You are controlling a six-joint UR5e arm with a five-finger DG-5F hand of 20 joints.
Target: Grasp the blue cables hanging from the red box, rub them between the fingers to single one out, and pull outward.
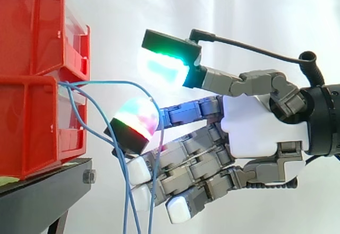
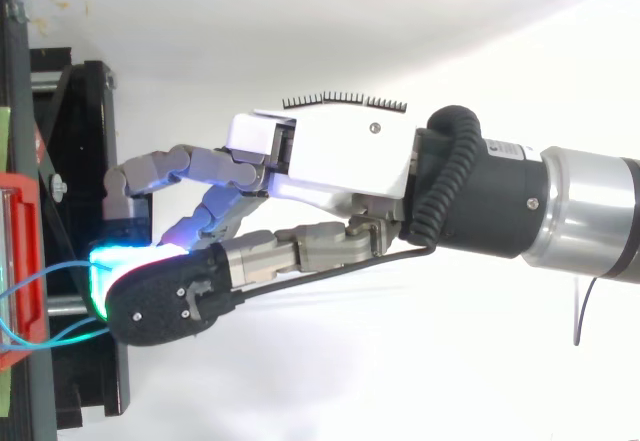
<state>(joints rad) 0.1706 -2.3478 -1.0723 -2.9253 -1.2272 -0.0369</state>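
The hand (image 1: 255,128) is released, thumb pad (image 1: 162,67) standing apart above the other fingers. The blue cables (image 1: 106,81) run out of the lower red box (image 1: 32,122). One arcs over a glowing fingertip (image 1: 137,118), and they hang down beside the fingers.

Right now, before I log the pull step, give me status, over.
Hand open, thumb pad apart from fingers. Blue cables hang from red box, unpinched. Nothing blocking.
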